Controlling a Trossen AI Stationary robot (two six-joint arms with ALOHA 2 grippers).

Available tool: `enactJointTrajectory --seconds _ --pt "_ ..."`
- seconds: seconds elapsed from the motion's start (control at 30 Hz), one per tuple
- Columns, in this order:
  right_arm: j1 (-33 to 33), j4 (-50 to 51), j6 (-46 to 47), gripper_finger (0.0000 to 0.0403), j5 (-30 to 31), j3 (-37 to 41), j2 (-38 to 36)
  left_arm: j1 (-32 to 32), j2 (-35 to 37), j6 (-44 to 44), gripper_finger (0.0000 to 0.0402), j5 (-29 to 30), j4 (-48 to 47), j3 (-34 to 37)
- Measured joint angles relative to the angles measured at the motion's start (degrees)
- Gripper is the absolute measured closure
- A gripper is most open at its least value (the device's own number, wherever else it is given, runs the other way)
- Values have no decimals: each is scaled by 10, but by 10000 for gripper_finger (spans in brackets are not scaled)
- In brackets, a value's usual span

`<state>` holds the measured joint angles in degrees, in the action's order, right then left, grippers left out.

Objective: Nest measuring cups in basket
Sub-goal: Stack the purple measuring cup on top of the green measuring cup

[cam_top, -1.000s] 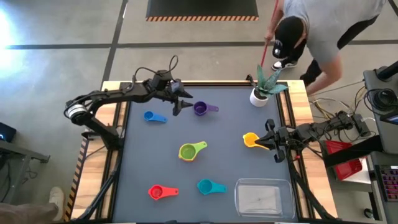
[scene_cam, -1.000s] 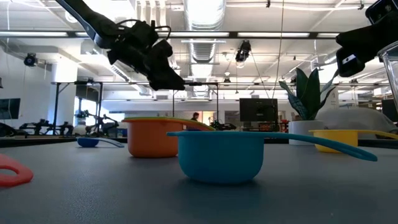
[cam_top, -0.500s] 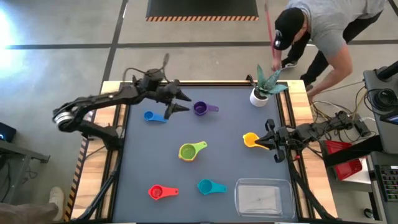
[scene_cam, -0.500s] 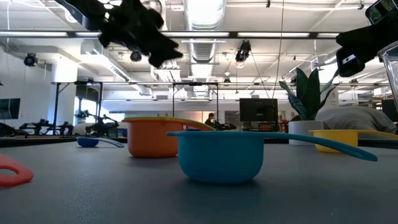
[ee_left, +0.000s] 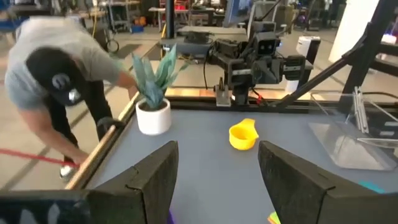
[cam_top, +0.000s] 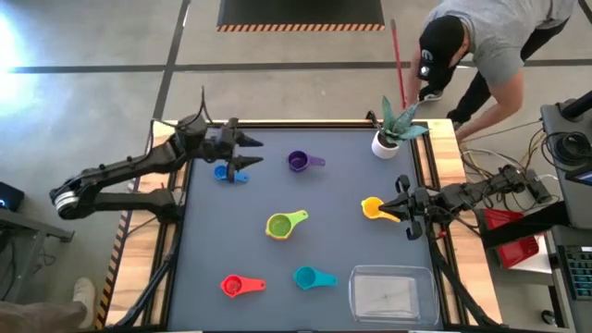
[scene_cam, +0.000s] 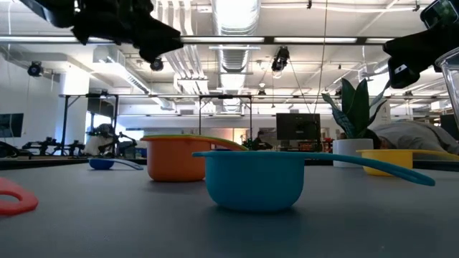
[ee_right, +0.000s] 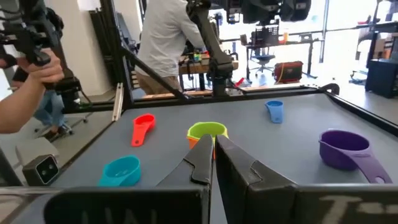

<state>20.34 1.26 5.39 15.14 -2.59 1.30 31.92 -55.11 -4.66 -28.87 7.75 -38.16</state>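
Five loose measuring cups [cam_top: 286, 225], two nested, one basket [cam_top: 391, 294]

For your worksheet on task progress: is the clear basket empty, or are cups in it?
Empty. The basket holds nothing; the teal cup sits beside it.

- In the high view, one measuring cup [cam_top: 225, 173] lies at the table's [cam_top: 351, 185] upper left, another [cam_top: 298, 162] just right of it.
- Two nested cups sit centre; another at the right edge.
- Two cups [cam_top: 233, 286] [cam_top: 306, 277] lie side by side along the bottom, left of the basket [cam_top: 390, 295].
- The plant pot [cam_top: 386, 145] stands upper right.
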Motion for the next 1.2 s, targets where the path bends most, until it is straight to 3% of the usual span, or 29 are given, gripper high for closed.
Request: enactJointTrajectory --seconds 0.33,0.47,0.8,1.07,1.2 --pt "0 1 0 394 0 0 0 -2 3 87 196 0 207 102" --pt "0 1 1 394 0 0 0 -2 -12 99 196 39 217 109" --pt "0 1 26 394 0 0 0 -2 -126 65 196 44 114 -8" --pt "0 2 12 394 0 0 0 -2 -238 65 196 44 112 -80" --pt "0 3 -66 394 0 0 0 -2 -297 67 196 44 105 -119"
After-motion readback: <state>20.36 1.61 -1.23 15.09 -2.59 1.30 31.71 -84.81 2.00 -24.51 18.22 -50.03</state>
